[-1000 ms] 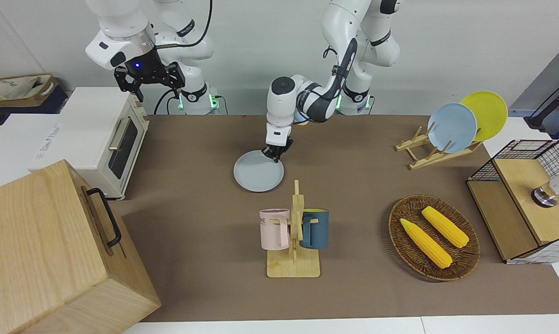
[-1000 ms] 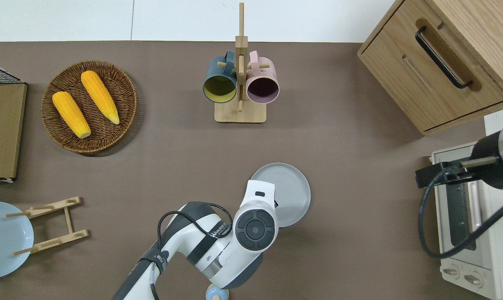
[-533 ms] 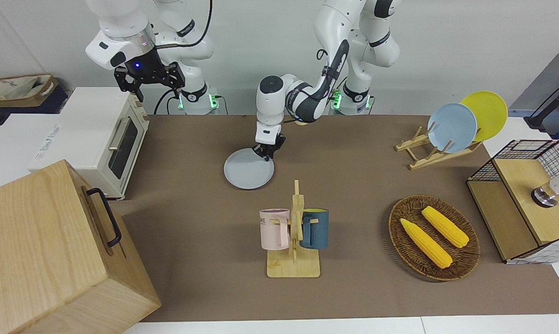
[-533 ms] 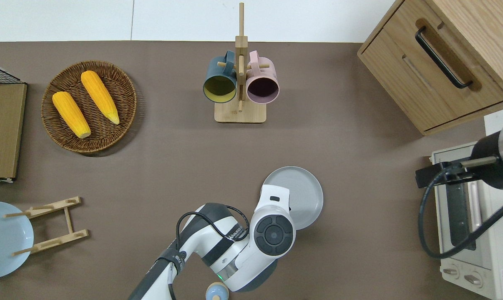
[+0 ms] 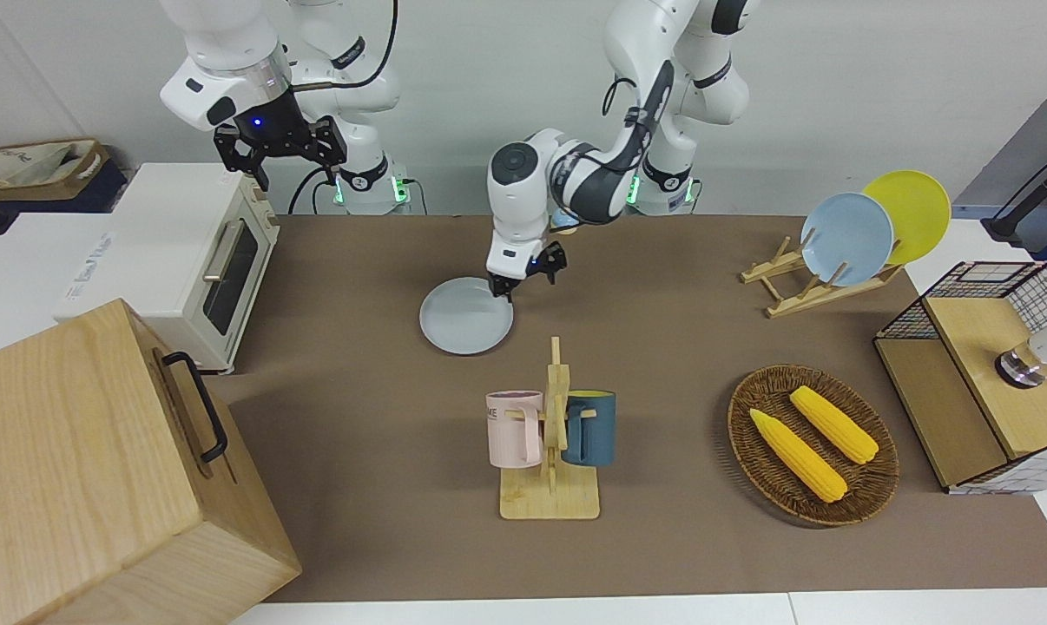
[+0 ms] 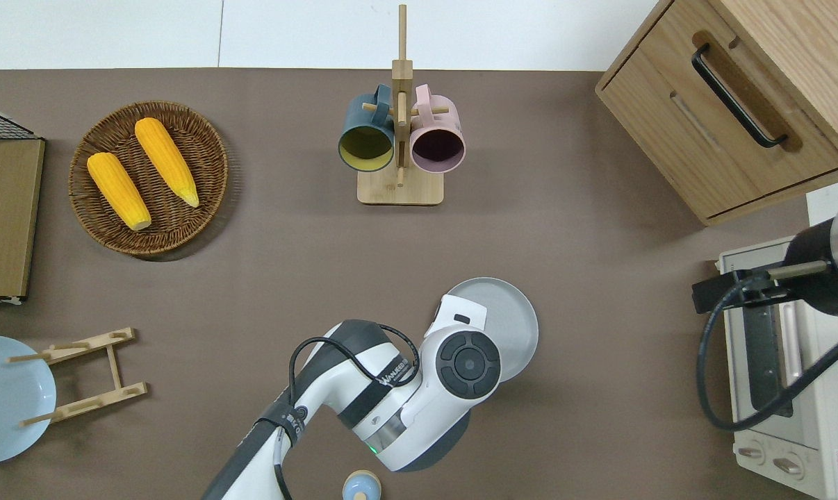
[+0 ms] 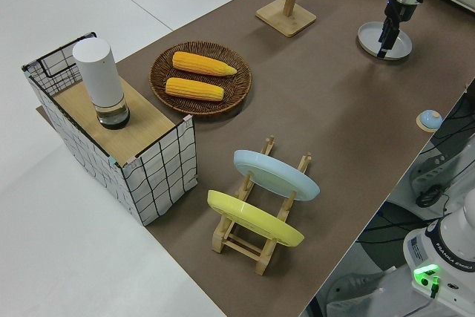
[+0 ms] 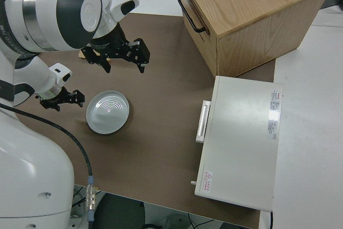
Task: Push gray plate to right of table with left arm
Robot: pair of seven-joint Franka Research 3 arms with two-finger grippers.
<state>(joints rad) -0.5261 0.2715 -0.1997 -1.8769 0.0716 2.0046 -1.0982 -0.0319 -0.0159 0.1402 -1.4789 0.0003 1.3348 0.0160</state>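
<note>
Hovering over the round pale gray plate's (image 5: 465, 316) edge, the left gripper (image 5: 526, 276) holds its jaws spread, grasping nothing. The plate lies flat on the brown table (image 5: 358, 417). The right arm is parked.

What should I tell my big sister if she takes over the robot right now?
Left gripper: open, holding nothing, lifted just off the gray plate, at the plate's edge toward the left arm's end of the table.
Right gripper: parked, open.
Gray plate: flat on the table, about mid-table, nearer to the robots than the mug rack. It lies well short of the toaster oven at the right arm's end.
Done: the plate sits slightly toward the right arm's end from the mug rack.
Left: probably more pushing toward the right arm's end, if it should reach that end of the table.
</note>
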